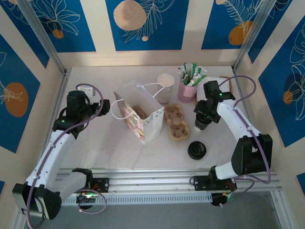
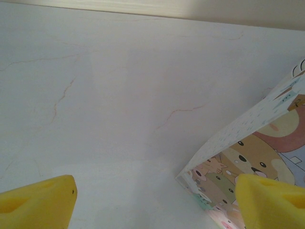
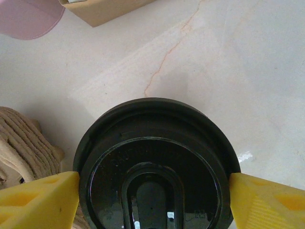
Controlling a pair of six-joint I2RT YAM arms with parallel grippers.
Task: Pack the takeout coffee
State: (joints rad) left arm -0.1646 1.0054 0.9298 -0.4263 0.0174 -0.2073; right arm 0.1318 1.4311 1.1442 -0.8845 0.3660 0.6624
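The takeout coffee (image 3: 152, 143), black lid up, sits between the right jaws (touching or gripping, I cannot tell): best centre, then squeeze gently; left jaws hang released.

No legible text — nothing readable.
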